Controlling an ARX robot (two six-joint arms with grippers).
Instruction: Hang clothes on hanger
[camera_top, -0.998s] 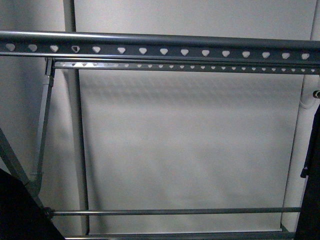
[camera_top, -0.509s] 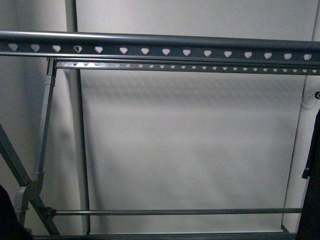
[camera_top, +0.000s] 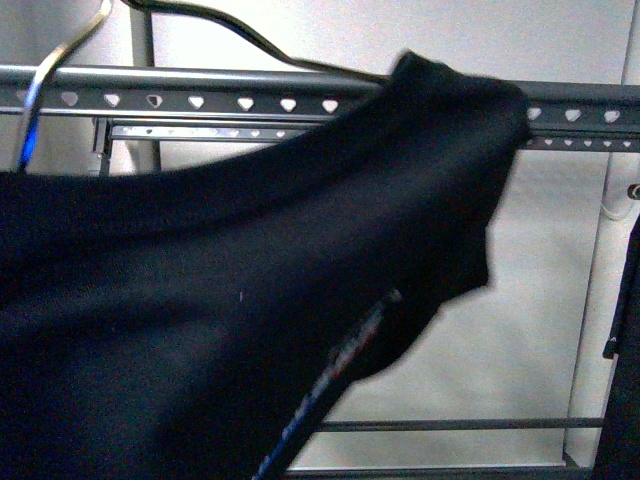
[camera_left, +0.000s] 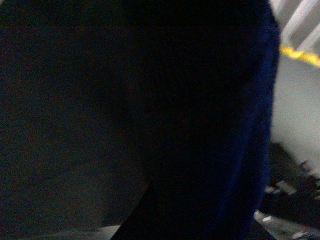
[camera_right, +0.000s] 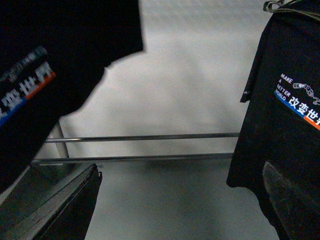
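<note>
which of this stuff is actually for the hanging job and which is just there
For the job:
black T-shirt, up in front of the rack
wire hanger it sits on
grey rack's top rail

Just there:
second black T-shirt, already hanging
white wall
yellow strip

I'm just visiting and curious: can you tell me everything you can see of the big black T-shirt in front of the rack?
The black T-shirt looks like soft, matte knit fabric, blurred, filling the lower left of the front view. It is spread on a slant, with one short sleeve up across the rack's top rail; contact cannot be told. A printed strip shows white characters over blue and orange bars. A thin wire hanger shows above its upper edge. What holds it is hidden.
</note>
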